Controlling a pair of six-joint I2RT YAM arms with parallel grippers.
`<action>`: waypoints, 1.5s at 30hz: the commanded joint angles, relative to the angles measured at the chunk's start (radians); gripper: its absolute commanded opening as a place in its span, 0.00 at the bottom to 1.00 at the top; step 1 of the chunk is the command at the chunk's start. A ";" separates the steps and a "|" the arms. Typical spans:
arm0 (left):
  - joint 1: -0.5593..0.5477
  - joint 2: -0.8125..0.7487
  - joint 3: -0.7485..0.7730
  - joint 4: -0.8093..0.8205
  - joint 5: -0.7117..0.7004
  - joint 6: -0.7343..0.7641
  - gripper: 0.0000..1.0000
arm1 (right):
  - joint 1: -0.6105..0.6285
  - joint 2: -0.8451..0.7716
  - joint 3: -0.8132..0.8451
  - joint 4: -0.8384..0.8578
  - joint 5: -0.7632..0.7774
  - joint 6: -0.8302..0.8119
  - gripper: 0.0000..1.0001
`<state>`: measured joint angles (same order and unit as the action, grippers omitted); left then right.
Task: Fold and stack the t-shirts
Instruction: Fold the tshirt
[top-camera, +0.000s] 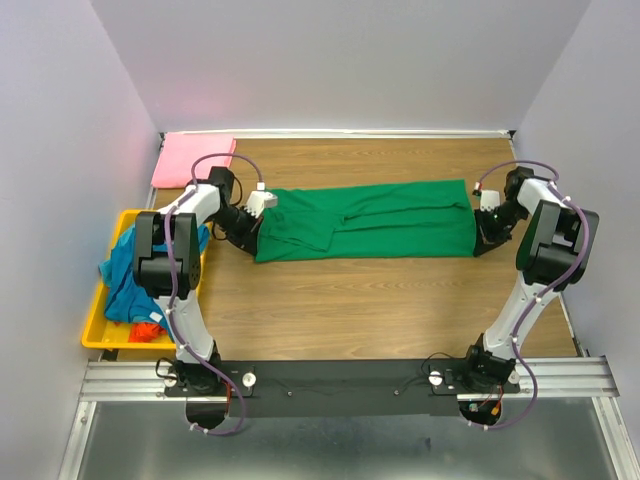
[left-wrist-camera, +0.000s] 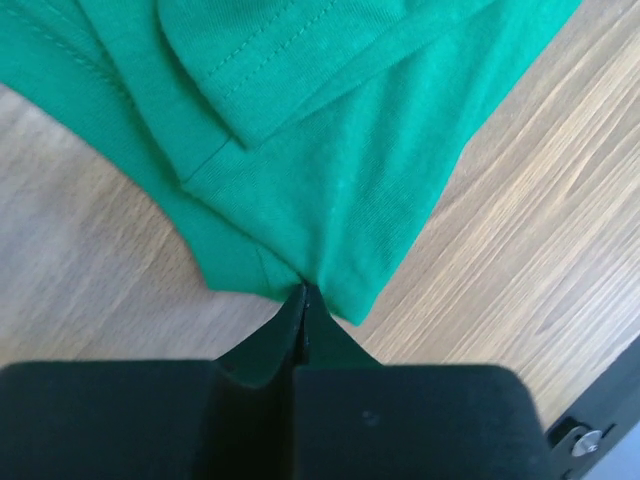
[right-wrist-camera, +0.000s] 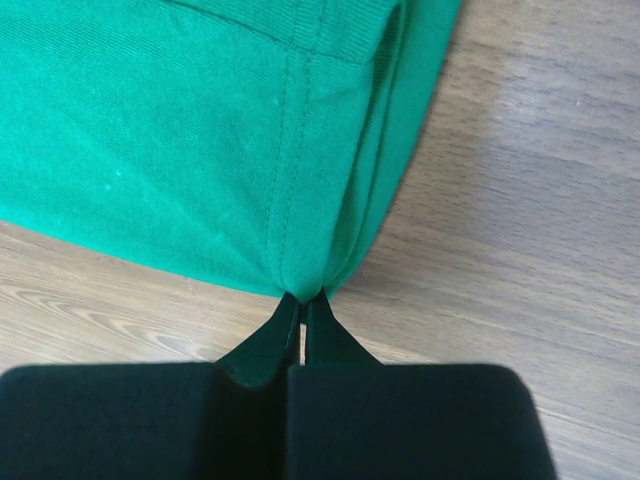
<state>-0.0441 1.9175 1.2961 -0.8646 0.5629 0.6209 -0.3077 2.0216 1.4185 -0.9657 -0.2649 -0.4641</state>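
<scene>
Left gripper (left-wrist-camera: 305, 295) clamped on the green shirt (top-camera: 370, 220) at its left end, right gripper (right-wrist-camera: 303, 298) clamped on the right end.

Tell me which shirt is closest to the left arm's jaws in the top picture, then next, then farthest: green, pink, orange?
1. green shirt: gripped at its left end, mid-table.
2. pink shirt: back left corner.
3. orange shirt: in the yellow bin, near left.
</scene>
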 joint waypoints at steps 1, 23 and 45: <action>0.013 -0.054 0.002 -0.011 -0.014 0.013 0.00 | -0.005 0.028 -0.058 0.053 0.141 -0.062 0.01; -0.036 -0.095 0.155 -0.002 0.160 -0.076 0.44 | 0.214 -0.208 0.148 -0.007 -0.241 0.116 0.56; -0.079 0.061 0.137 0.188 0.199 -0.268 0.47 | 0.831 0.037 0.090 0.556 -0.375 0.755 0.53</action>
<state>-0.1219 1.9606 1.4433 -0.7120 0.7311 0.3813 0.4934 2.0239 1.5417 -0.4988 -0.6231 0.2047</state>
